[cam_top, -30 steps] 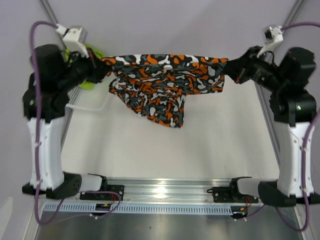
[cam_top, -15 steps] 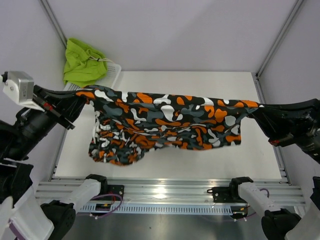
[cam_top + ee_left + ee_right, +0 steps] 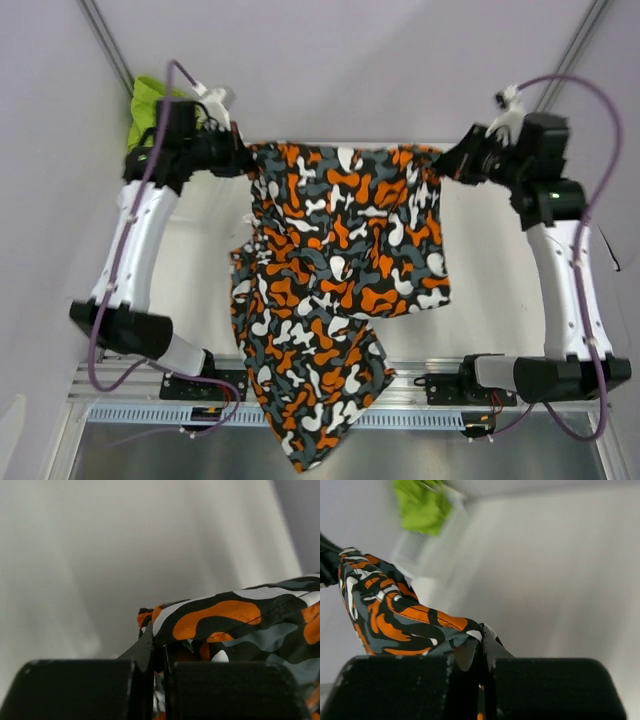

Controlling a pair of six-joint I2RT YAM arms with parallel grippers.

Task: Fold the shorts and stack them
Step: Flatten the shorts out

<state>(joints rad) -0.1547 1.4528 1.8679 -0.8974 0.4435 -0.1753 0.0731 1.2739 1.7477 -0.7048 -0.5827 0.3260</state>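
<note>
your left gripper (image 3: 243, 160): clamped on a camo shorts (image 3: 340, 265) corner
your right gripper (image 3: 441, 168): clamped, opposite corner
lime green shorts (image 3: 145, 100): 11 o'clock

**Top view:** bright, even, diffuse light. The desk (image 3: 490, 300) reads near white and shadows are faint. There is a glare patch on the metal rail (image 3: 320, 378) at the near edge. The frame posts (image 3: 108, 50) splay outward at the far corners.

**Left wrist view:** the camo shorts (image 3: 235, 615) are fairly sharp. The background is a pale, streaky blur. The left end effector (image 3: 159, 660) is dark and soft.

**Right wrist view:** the right end effector (image 3: 482, 660) is dark and featureless. The green shorts (image 3: 422, 507) are blurred and the background is washed out.
</note>
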